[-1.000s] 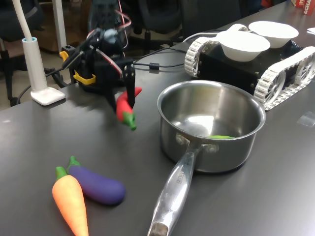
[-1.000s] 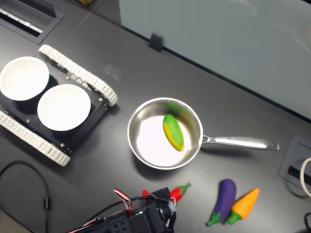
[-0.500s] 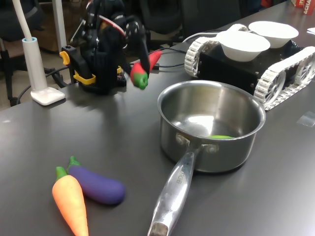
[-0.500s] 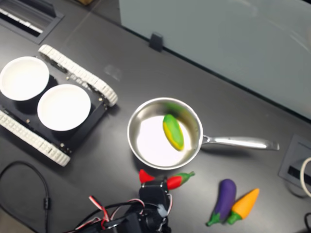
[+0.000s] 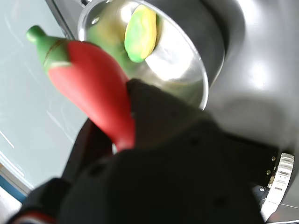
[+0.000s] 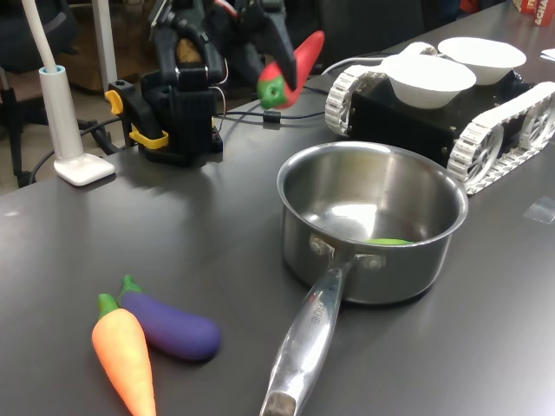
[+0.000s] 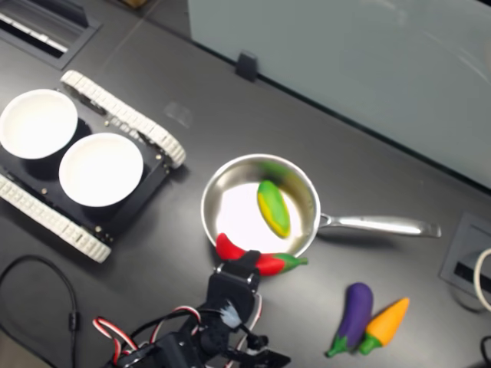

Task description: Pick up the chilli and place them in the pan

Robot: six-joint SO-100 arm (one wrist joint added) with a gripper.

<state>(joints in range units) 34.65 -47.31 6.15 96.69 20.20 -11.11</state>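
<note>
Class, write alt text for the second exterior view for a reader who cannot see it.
Seen from above, a robot gripper holds a red chilli over the near rim of a steel pan that contains a yellow-green vegetable. An eggplant and a carrot lie beside it.

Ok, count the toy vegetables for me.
4: the chilli in the gripper at the pan's rim, a yellow-green one inside it, eggplant and carrot touching beside the handle.

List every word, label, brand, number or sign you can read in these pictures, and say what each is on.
No text can be read in any view.
Top right corner of the first exterior view: a red and white item bears printing, cut off by the frame and too small to read.
The pan's handle bears stamped lettering that can't be read; the chilli and the white bowls show no markings.
</note>
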